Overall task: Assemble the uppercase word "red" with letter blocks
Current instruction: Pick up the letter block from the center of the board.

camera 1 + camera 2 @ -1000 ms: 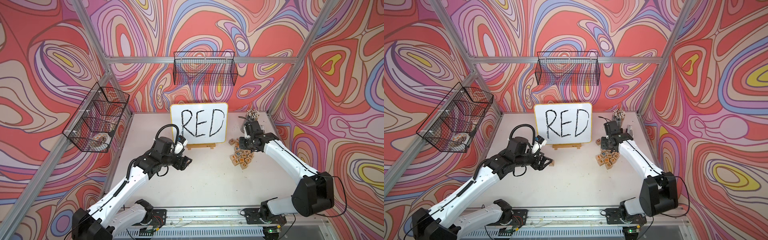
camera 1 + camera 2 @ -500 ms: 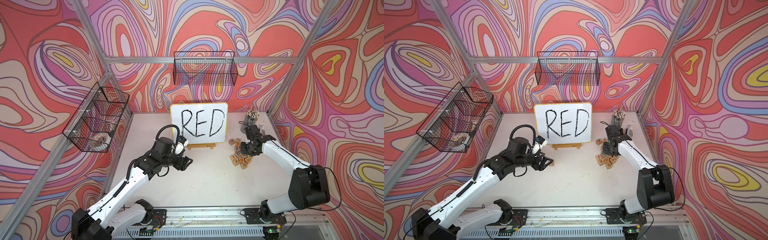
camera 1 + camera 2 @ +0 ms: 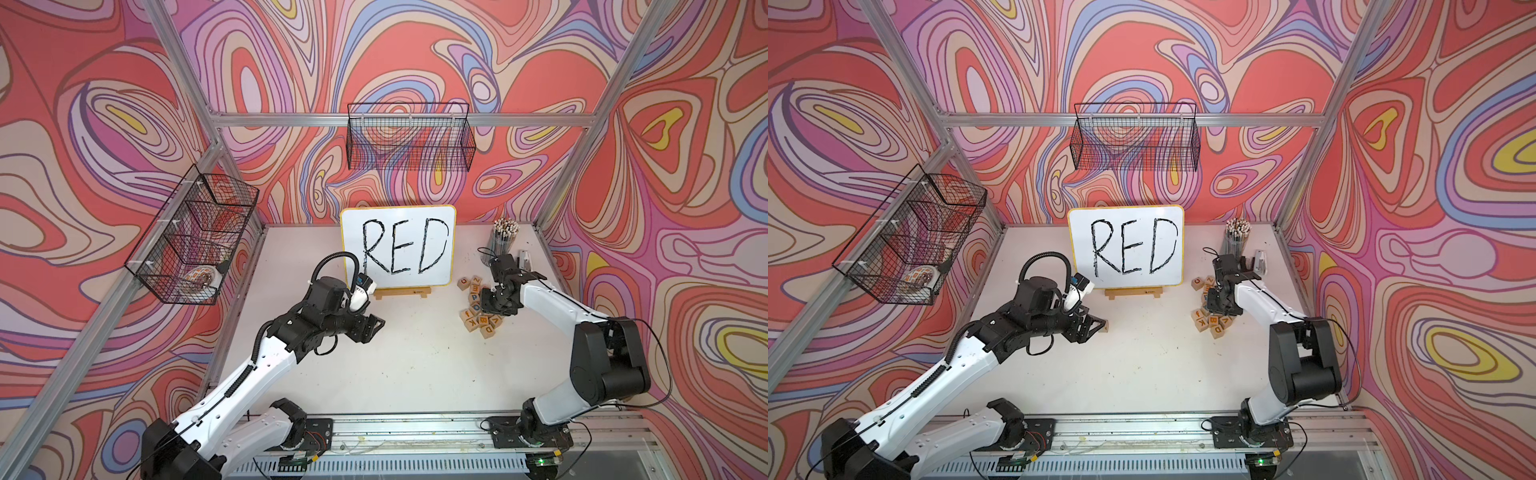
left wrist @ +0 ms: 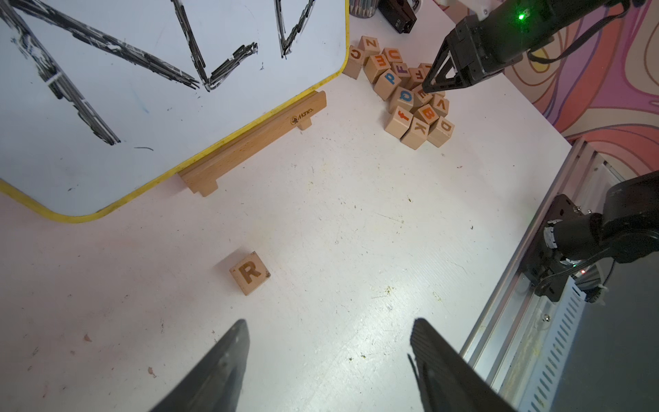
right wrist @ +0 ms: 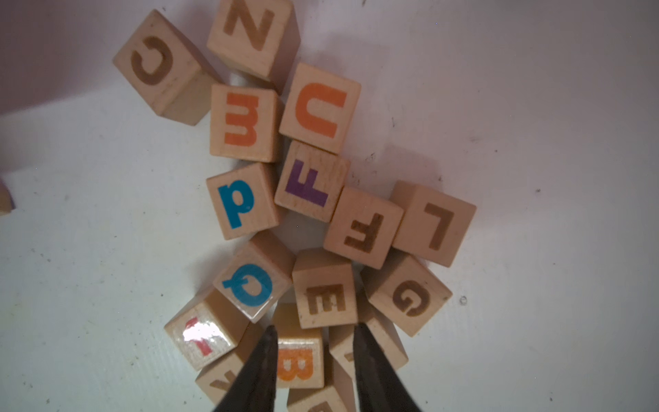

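While the left gripper [image 4: 328,323] hung above the table [image 3: 415,365] with its fingers spread and nothing between them, the R block [image 4: 249,273] lay alone just ahead of it. It sat letter up, near the front of the white board [image 3: 399,249] that read RED, and well apart from the other letter blocks [image 3: 478,316]. Those sat in a loose pile on the table beside the right end of the board's wooden stand [image 4: 249,146].

The right gripper [image 5: 313,326] pointed down into that pile. Seen from the right wrist, its fingers stood a narrow gap apart, their tips at the edge of the E block [image 5: 325,298]. That block lay face up between a blue Q block [image 5: 249,285] and a G block [image 5: 408,296], and an orange B block [image 5: 299,364] showed between the fingers. Whether the fingers pinched the E block or merely flanked it could not be told. A D block [image 4: 444,126] rested at the pile's edge nearest the arms' bases, next to a K block [image 4: 417,130] — free of either gripper.
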{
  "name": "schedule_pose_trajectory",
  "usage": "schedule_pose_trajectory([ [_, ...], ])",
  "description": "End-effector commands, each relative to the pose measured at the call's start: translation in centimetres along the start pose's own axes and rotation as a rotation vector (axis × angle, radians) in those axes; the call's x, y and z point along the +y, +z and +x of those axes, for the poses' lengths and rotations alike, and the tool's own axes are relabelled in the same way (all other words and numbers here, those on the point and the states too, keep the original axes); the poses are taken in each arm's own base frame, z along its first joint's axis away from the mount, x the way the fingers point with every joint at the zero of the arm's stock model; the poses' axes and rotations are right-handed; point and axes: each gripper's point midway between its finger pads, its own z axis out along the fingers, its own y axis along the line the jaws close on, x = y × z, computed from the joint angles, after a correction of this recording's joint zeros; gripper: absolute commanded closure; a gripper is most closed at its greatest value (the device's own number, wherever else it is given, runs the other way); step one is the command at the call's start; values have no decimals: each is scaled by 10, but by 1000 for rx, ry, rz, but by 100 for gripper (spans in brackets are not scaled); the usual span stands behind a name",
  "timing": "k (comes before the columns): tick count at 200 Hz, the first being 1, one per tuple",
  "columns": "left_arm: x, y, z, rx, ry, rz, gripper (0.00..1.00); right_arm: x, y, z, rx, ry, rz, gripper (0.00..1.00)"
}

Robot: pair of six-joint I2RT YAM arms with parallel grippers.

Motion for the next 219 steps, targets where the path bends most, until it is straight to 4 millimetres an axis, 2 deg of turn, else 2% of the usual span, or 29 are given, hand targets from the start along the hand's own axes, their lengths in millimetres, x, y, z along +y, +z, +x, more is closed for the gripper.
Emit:
schedule_pose_trajectory([
  [1, 0, -1, 1, -8, 7, -5, 25, -4, 8, -4, -1, -4, 12, 62],
  [69, 1, 0, 2, -4, 7, -11, 25, -1, 21, -10, 17, -32, 3, 63],
  [161, 2, -1, 2, -5, 10, -17, 26, -1, 33, -8, 42, -35, 3, 65],
  [188, 1, -2, 1, -10, 12, -16, 26, 0, 33, -7, 50, -37, 0, 70],
  [219, 1, -2, 1, -10, 12, -15, 25, 1, 22, -12, 32, -45, -6, 79],
])
